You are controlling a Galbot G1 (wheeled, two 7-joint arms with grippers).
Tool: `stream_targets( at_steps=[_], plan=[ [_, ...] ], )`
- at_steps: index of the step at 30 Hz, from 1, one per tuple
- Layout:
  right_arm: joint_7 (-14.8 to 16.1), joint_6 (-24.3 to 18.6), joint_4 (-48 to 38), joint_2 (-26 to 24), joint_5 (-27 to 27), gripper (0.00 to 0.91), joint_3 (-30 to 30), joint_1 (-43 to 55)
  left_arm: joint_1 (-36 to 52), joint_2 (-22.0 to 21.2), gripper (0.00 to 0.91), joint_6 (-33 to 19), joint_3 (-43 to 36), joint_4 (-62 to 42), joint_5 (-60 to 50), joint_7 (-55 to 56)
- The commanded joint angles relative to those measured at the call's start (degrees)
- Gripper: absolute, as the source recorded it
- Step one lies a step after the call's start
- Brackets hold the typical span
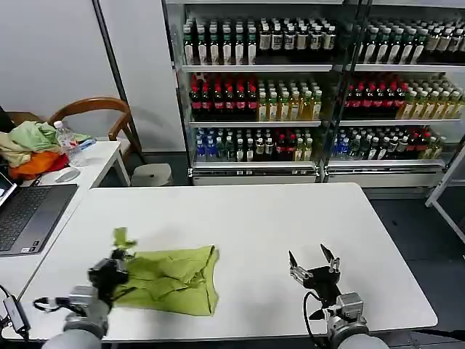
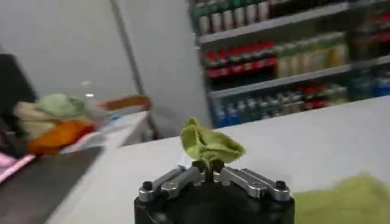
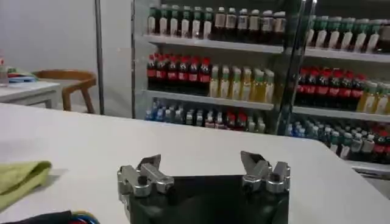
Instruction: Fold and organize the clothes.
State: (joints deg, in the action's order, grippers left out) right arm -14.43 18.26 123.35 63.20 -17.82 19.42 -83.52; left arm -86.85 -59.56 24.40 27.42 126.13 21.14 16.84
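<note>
The lime T-shirt [image 1: 174,278] lies partly folded on the white table [image 1: 240,218], near the front left. My left gripper [image 1: 121,254] is shut on a corner of the shirt, and a tuft of lime cloth [image 2: 208,143] sticks up between its fingers [image 2: 205,169]. That pinched corner [image 1: 122,237] is lifted well above the table at the shirt's left edge. My right gripper [image 1: 313,262] stands open over bare table at the front right, nothing between its fingertips [image 3: 201,165]. An edge of the shirt [image 3: 21,178] shows off to its side.
A side table on the left holds a laptop [image 1: 29,214], a heap of pale green, beige and orange garments [image 1: 30,149] and a water bottle [image 1: 67,142]. A wooden chair [image 1: 98,109] stands behind it. Shelves of bottled drinks [image 1: 305,87] line the back.
</note>
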Motion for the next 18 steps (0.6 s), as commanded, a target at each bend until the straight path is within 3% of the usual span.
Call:
stream_targets(
  at_steps=[1,12,13,14,15,16,18],
  plan=[
    [0.01,-0.08,-0.07,0.07,0.05,0.907,0.57,-0.40,1.66,-2.21,0.050,-3.36,-14.02,0.61,-1.46,-5.65],
    [-0.06,0.05,0.33,0.05,0.31,0.907,1.19,-0.95,7.06,-3.44,0.060,-4.24,-19.20,-7.00,-5.19,-6.33],
    [-0.08,0.04,0.34,0.05,0.32,0.907,1.20,-0.95,7.26,-3.39,0.161,-4.35,-19.30,-7.46,-5.39,-6.34],
    [-0.08,0.07,0.37,0.06,0.31,0.907,1.17,-0.94,7.59,-3.27,0.645,-4.39,-19.59,-8.24,-5.98,-6.18],
    [-0.09,0.10,0.35,0.10,0.33,0.907,1.07,-0.90,8.01,-3.28,0.846,-4.57,-19.73,-8.92,-6.46,-5.99],
    [-0.08,0.11,0.33,0.15,0.38,0.907,0.96,-0.87,8.26,-3.40,0.907,-4.88,-19.87,-9.61,-6.67,-5.70],
    [-0.05,0.12,0.38,0.27,0.56,0.907,0.64,-0.79,9.45,-4.29,0.907,-5.93,-20.00,-11.97,-7.92,-4.52]
  ],
)
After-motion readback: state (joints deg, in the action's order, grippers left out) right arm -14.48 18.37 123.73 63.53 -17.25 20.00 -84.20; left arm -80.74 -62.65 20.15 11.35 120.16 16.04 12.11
